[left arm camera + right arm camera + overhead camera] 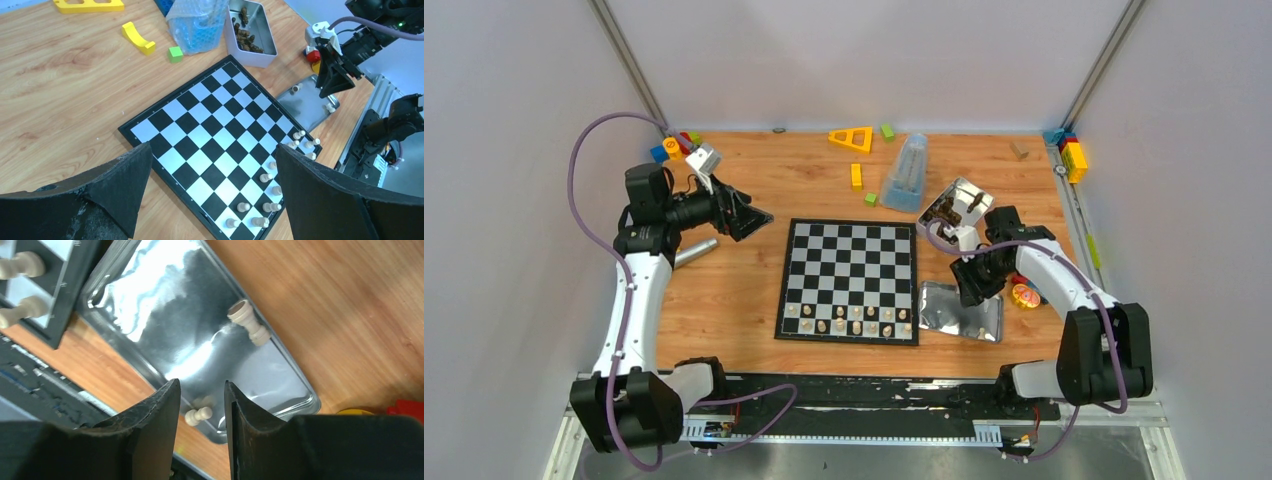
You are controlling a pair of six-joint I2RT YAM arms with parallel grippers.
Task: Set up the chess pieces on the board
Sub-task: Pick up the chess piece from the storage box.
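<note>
cream chess pieces (856, 320) line the near edge of the board (849, 262), centre of the surface (724, 290); right tool (201, 385), jaws narrowly apart, hovers over the metal tray (165, 305); left tool (754, 218) gapes wide.

lab cell, white walls (514, 150), aluminium frame (629, 60)

Bright, even light, with glare on the metal tray (150, 305).
</note>
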